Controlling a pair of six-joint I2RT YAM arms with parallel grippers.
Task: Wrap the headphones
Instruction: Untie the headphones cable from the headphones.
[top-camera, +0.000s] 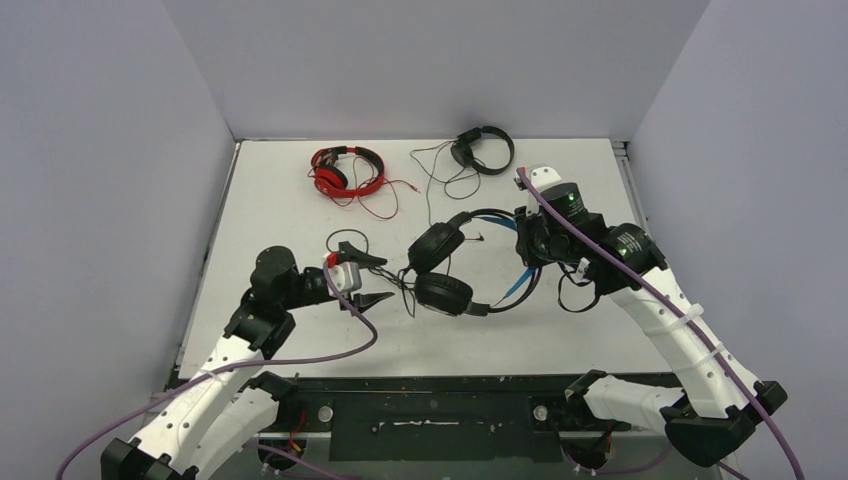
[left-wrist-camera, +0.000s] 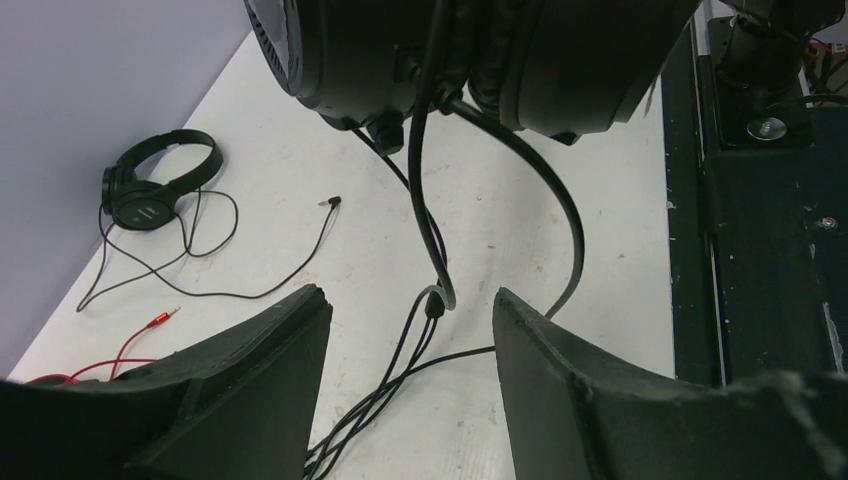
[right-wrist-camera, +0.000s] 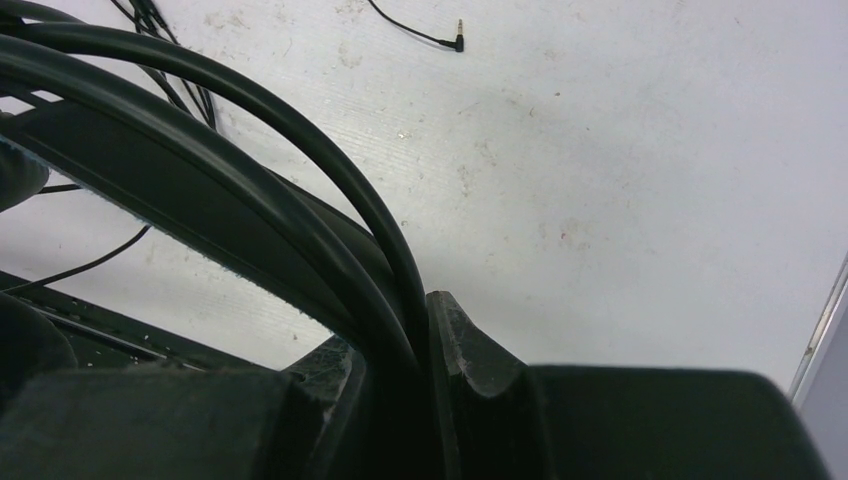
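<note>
The left arm (top-camera: 215, 365) and right arm (top-camera: 680, 335) wear white shells over black joints, each trailed by a purple cable (top-camera: 300, 358) (banded to the right arm); a green light (top-camera: 571, 198) marks the right wrist.

Soft, even light fell from overhead, leaving the white table (top-camera: 500, 345) evenly bright, while the walls greyed toward their upper corners. Shadows were faint and short, gathered under the blue-banded headphones (top-camera: 444, 293). The overhead view was sharp. In the wrist views the fingers (left-wrist-camera: 250, 390) of the left gripper (left-wrist-camera: 408, 310) and the headband at the right gripper (right-wrist-camera: 400, 375) were dark and blurred; the table behind was crisp.
</note>
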